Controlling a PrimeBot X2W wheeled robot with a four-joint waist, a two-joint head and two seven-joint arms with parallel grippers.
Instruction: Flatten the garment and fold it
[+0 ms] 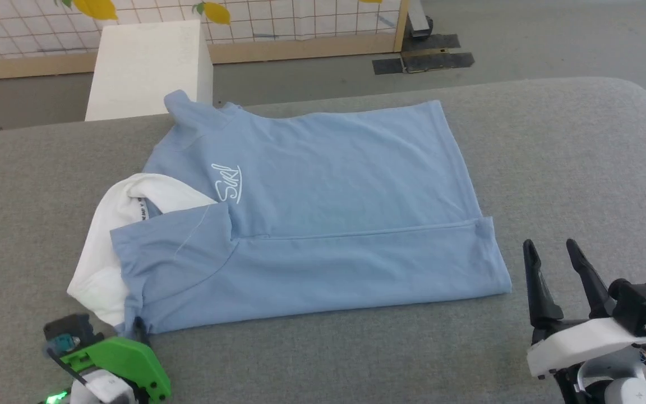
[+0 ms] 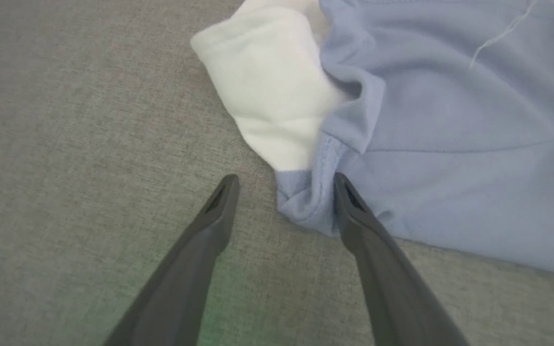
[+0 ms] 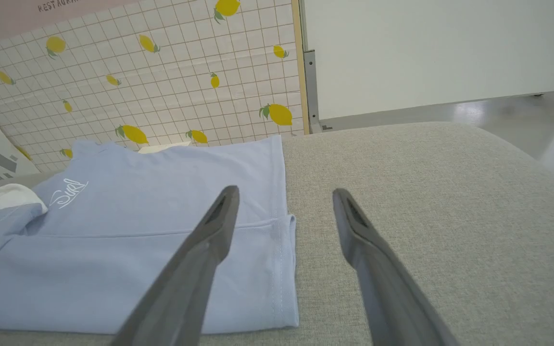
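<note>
Lying flat across the middle of the grey cushion, the shirt has its collar end to the left and its hem to the right. Its near long edge is folded over onto the body, and the logo faces up. A white cloth pokes out from under its left end. The left claw is spread wide at the shirt's near-left corner. The bunched corner sits between its fingers, unpinched. The right claw is also wide open and empty, near the shirt's near-right corner, over bare cushion. A white box and a lemon-print panel stand beyond the far edge.
</note>
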